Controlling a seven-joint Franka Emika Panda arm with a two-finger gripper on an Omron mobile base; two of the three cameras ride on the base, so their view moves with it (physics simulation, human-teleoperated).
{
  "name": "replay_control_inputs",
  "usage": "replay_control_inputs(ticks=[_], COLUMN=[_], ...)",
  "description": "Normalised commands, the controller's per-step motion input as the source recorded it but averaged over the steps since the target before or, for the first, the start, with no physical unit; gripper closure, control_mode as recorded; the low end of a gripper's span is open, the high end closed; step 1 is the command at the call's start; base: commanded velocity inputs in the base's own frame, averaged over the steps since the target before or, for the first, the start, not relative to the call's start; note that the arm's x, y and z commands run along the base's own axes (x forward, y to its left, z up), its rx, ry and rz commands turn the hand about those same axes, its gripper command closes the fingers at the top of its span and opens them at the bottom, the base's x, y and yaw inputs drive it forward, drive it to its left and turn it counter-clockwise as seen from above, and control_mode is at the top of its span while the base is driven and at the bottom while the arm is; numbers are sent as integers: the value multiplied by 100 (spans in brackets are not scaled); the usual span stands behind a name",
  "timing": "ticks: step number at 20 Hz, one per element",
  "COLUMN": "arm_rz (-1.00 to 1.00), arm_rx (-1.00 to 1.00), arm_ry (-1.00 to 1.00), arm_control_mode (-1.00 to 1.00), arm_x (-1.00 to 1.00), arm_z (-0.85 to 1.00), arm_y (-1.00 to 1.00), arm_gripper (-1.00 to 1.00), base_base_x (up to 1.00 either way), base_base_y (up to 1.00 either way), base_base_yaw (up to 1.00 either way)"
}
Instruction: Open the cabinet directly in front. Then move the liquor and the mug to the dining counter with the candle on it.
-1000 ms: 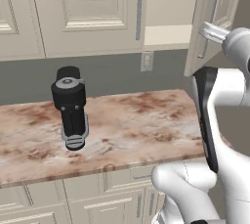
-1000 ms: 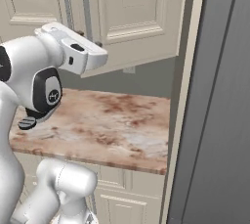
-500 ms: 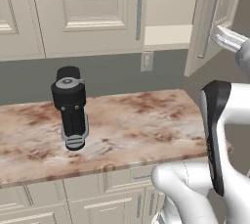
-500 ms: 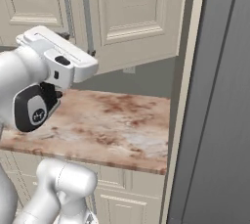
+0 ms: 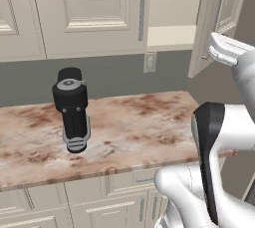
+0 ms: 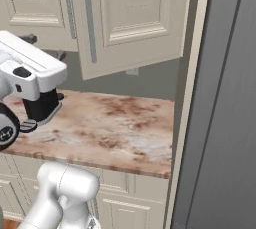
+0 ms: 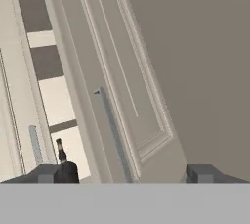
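The cabinet point(image 5: 219, 18) has its right door swung partly out from the wall, with a plain beige shelf point(image 5: 172, 35) showing in the gap beside it. In the left base view the door stands edge-on at the upper right, its grey bar handle point(image 5: 217, 5) just above the white hand. In the right base view the same door point(image 6: 135, 18) tilts out over the counter point(image 6: 115, 128), its long handle point(image 6: 90, 23) running down the near edge.

In the hand view the claw point(image 7: 127, 173) looks along the door face, its two dark tips spread wide apart with nothing between them. The handle point(image 7: 113, 132) runs up from between the tips without touching either. To the left of the door's edge, beige shelves show, and a slim dark bottle, the liquor point(image 7: 61, 153), stands upright on a shelf just above the left tip.

A stout black appliance point(image 5: 73, 108) with a grey round top stands on the marbled counter point(image 5: 139, 127) to the left, well apart from the open door. A wall outlet point(image 5: 149, 62) sits on the grey backsplash under the shelf. Cream drawer fronts point(image 5: 114, 182) run below the counter edge.
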Motion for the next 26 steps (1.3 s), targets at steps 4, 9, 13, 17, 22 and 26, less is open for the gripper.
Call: replay_control_inputs(ticks=[4,9,13,17,22,26], arm_rz=[0,-3,-6,-5,-9,-20], arm_rx=[-15,-13,-4,0,-1,0], arm_ry=[0,1,0,0,5,11], arm_control_mode=[-100,-100,-100,-100,-100,-100], arm_x=[0,23,53,62,80,76], arm_z=[1,0,-5,0,0,0], arm_y=[100,87,11,1,9,8], arm_gripper=[-100,-100,-100,-100,-100,-100], base_base_x=[0,0,0,0,0,0], base_base_y=[0,0,0,0,0,0], base_base_yaw=[0,0,0,0,0,0])
